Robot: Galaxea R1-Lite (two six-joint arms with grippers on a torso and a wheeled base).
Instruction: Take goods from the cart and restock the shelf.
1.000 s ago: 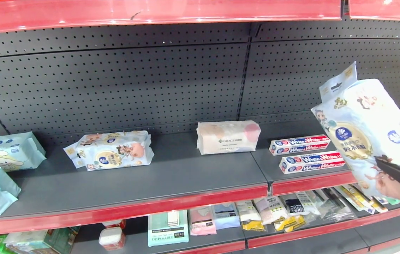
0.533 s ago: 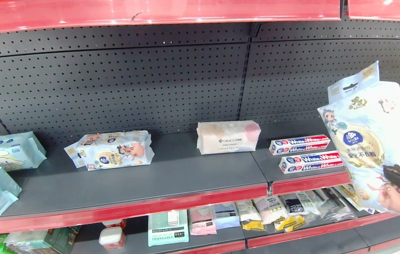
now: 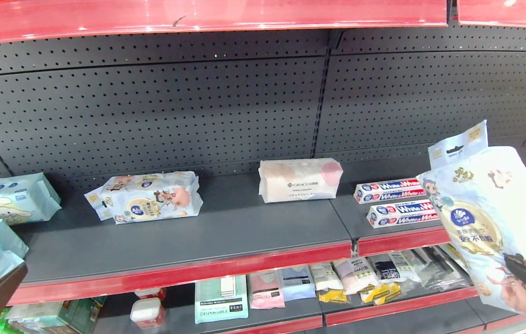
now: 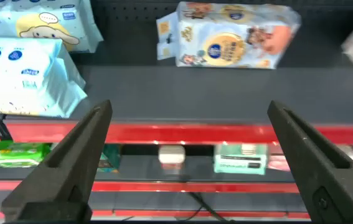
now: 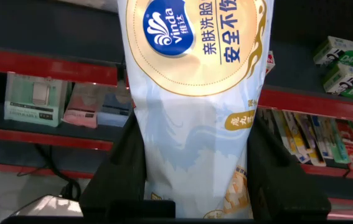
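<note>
Your right gripper [image 5: 198, 165] has its fingers [image 5: 126, 168] clenched on the lower end of the tissue pack [image 3: 485, 218], one on each side. That grip likely leaves the top end free to lead onto the shelf [image 3: 174, 271]. The pack hangs in the air off the shelf's right front edge, near the toothpaste boxes [image 3: 399, 204]. Its long axis stands near upright, hang-tab end up and tipped toward the robot's left. Your left gripper [image 4: 188, 112] sits before the left front edge, fingers spread, holding nothing.

Bright overhead light throws white glints on the glossy red top shelf edge [image 3: 207, 16]; the pegboard [image 3: 151, 106] beneath sits evenly lit, its lines bowing at the left.
</note>
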